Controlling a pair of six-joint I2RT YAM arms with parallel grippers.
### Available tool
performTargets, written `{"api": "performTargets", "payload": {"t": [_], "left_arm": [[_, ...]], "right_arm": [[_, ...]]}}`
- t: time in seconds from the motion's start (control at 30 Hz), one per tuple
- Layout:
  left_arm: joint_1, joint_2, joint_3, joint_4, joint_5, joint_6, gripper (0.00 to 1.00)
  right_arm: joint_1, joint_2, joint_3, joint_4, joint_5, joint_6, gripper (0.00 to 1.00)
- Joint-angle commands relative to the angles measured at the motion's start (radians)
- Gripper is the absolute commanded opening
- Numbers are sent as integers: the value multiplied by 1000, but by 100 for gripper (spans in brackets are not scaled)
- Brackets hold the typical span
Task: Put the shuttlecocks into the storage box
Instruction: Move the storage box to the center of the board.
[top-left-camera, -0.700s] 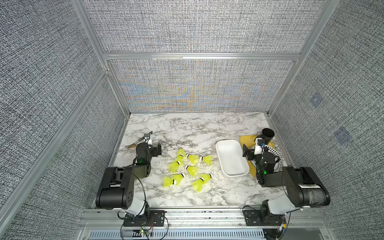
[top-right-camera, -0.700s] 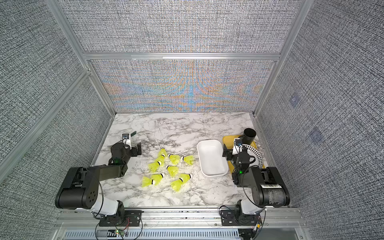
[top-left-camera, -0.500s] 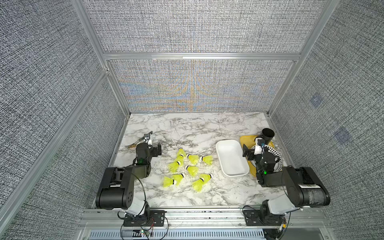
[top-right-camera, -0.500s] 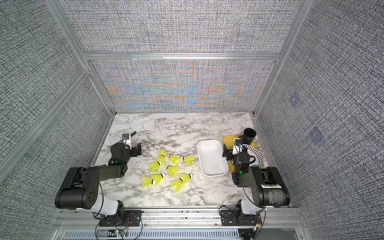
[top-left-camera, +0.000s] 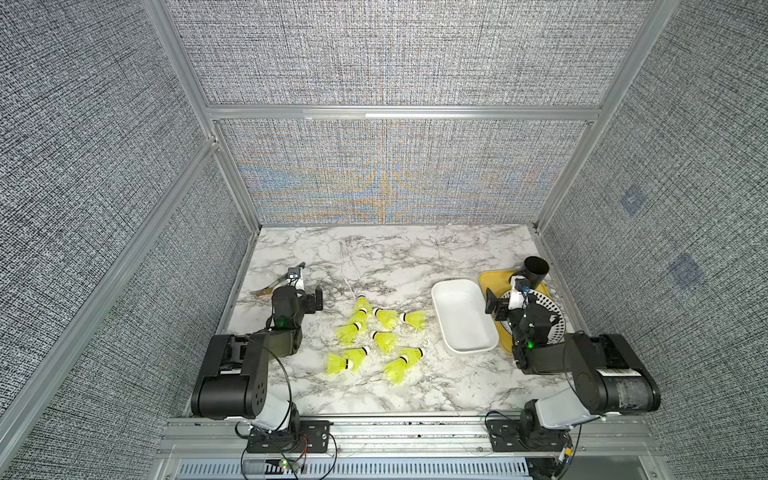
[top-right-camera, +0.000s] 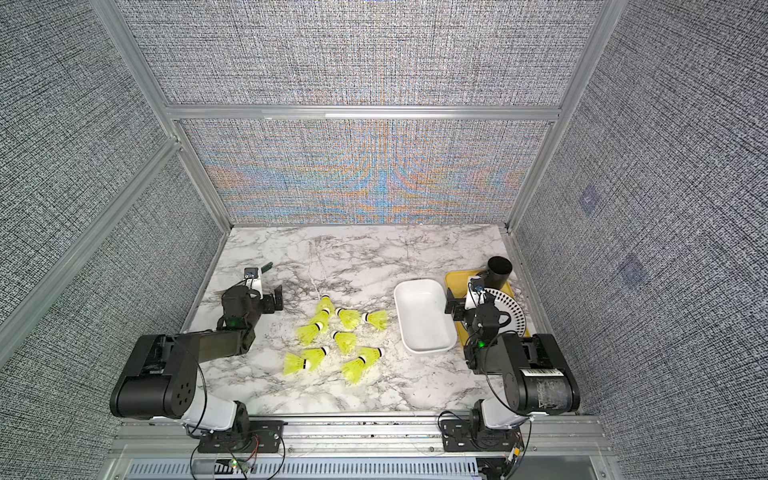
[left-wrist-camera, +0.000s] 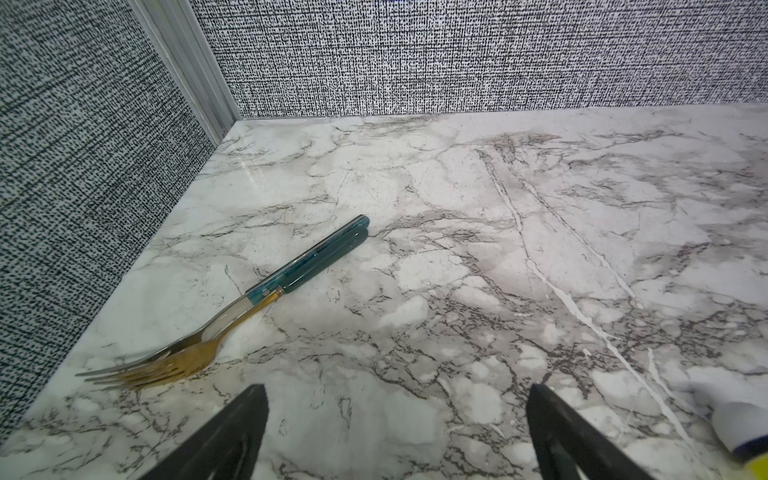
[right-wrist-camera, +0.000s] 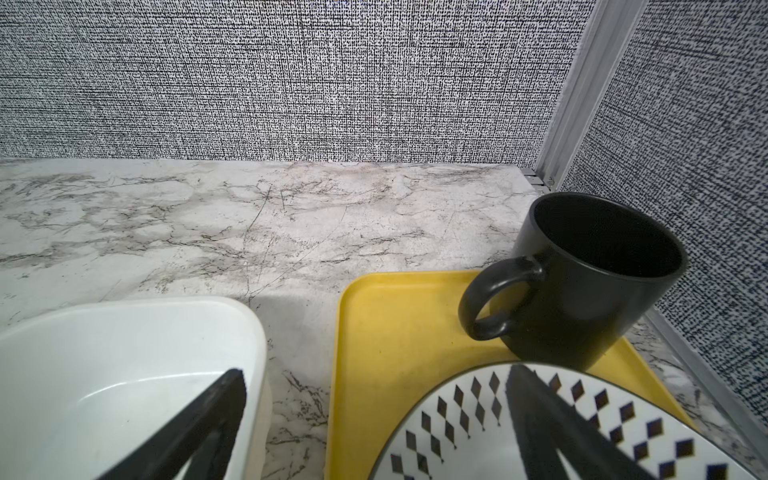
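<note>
Neon yellow-green shuttlecocks (top-left-camera: 386, 319), white-capped with thin black bands, lie clustered on their sides mid-bench (top-left-camera: 374, 257). The shallow, round-cornered white storage box (top-left-camera: 463, 320) sits at their 3 o'clock. Left claw (left-wrist-camera: 395, 399) and right claw (right-wrist-camera: 376, 374) both stand spread apart.

In both top views, the right arm (top-left-camera: 525, 328) hid part of the diamond-patterned plate (top-left-camera: 550, 313), which together with the black mug (top-left-camera: 536, 270) covered most of the yellow tray (top-left-camera: 492, 279). At the left of the frame, the left arm's wrist camera (top-left-camera: 294, 274) masked the middle of the forks (top-left-camera: 264, 289). In the wrist views, the frame edge cut off one shuttlecock (left-wrist-camera: 733, 430), the storage box (right-wrist-camera: 124, 345) and the plate.
</note>
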Motion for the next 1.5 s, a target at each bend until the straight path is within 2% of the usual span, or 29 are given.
{"api": "performTargets", "payload": {"t": [0.0, 0.13, 0.43, 0.6, 0.67, 0.73, 0.8, 0.87, 0.9, 0.97, 1.1, 1.2, 1.4, 1.47], "left_arm": [[1, -39, 48, -81, 35, 23, 99], [1, -107, 181, -364, -43, -22, 100], [-11, -254, 272, -447, -113, -153, 100], [-52, -302, 408, -568, -153, -196, 99], [-80, -323, 488, -644, -175, -208, 99], [-91, -324, 589, -801, -193, -358, 100], [-88, -275, 763, -1164, -133, -561, 100], [-79, -250, 779, -1224, -137, -782, 100], [-61, -241, 741, -1161, -34, -821, 100], [-59, -222, 713, -1081, 97, -813, 100], [-99, -173, 753, -1177, 119, -784, 96], [-146, -141, 787, -1257, 122, -717, 92], [-282, -46, 863, -1323, 191, -584, 76], [-347, 4, 913, -1338, 191, -532, 75]], "right_arm": [[2, -39, 58, -97, -17, -12, 99], [6, -95, 182, -347, 13, 8, 99], [69, -293, 315, -555, 121, 44, 99], [195, -390, 506, -752, 218, -26, 99], [231, -396, 641, -894, 249, 19, 99], [222, -367, 757, -1125, 216, 175, 99], [183, -330, 825, -1364, 227, 422, 99], [131, -322, 783, -1375, 56, 443, 99], [129, -328, 763, -1379, 29, 449, 98], [147, -352, 739, -1387, 39, 455, 96], [193, -357, 780, -1489, 166, 443, 95], [223, -344, 800, -1544, 174, 442, 91], [331, -336, 771, -1593, 220, 508, 86], [350, -337, 749, -1593, 217, 532, 85]]}}
